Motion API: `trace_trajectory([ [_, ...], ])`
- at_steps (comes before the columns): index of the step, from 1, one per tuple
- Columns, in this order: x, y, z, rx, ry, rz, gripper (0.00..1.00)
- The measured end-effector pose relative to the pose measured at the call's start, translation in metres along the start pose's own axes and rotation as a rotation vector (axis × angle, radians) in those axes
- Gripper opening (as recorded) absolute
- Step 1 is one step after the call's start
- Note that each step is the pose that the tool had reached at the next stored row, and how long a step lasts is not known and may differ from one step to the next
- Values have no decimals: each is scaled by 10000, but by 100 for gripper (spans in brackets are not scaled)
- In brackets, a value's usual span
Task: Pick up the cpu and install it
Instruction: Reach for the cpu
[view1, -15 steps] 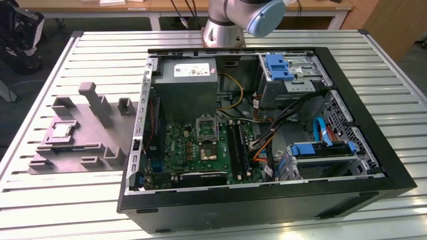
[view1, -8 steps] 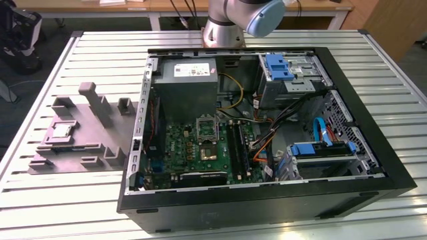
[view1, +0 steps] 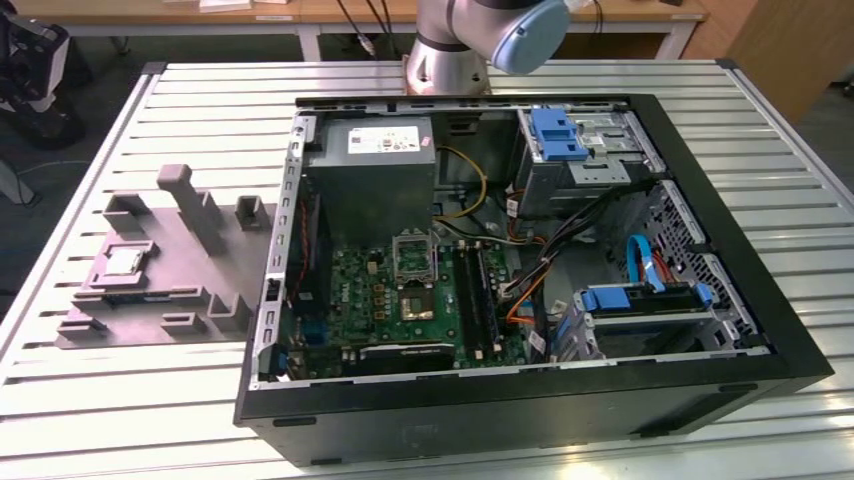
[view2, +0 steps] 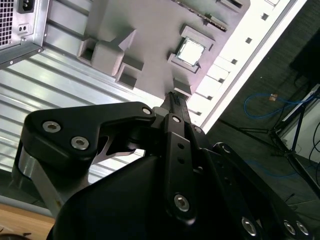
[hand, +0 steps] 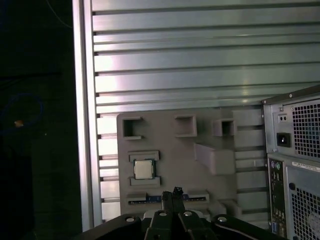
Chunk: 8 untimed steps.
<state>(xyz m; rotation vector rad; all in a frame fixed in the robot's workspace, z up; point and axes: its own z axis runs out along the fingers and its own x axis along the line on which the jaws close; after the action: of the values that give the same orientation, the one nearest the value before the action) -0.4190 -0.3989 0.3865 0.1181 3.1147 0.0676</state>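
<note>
Exterior view's left first: slatted table (view1: 134, 400), with its rail edge just past the grey fixture (view1: 200, 285). The cpu (view1: 127, 262) lies face up in a square pocket of that fixture. Low ledges hug its sides, likely to hold it square and at a known spot for a pick.

In both wrist views the gripper (hand: 176, 192) (view2: 173, 97) hangs over the fixture with its fingertips together and nothing between them. The cpu (hand: 143, 170) (view2: 191, 51) is below and ahead of the tips, a bit off their line and clearly apart from them. It is not picked up yet.

Room: nothing stands over the chip, so a straight drop looks free. The ledges leave little side room for the fingers. The fixture's tall posts (view1: 187, 205) stand farther from the tips than the pocket does.

Further right is the open pc case (view1: 534, 395). Its wall is just beside the fixture, on the far side of the gripper from the table rail. Inside is the green board (view1: 387, 310) with a metal-framed socket (view1: 414, 255). Cables and drive cages crowd the side beyond it. Can't tell whether the socket latch is up.
</note>
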Motion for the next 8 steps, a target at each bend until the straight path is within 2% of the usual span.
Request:
trace_trajectory([
  [3,15,-1,-1,1,1,0,11],
  [4,74,-6,-2,0,0,0,11],
  [8,94,-7,-3,0,0,0,11],
])
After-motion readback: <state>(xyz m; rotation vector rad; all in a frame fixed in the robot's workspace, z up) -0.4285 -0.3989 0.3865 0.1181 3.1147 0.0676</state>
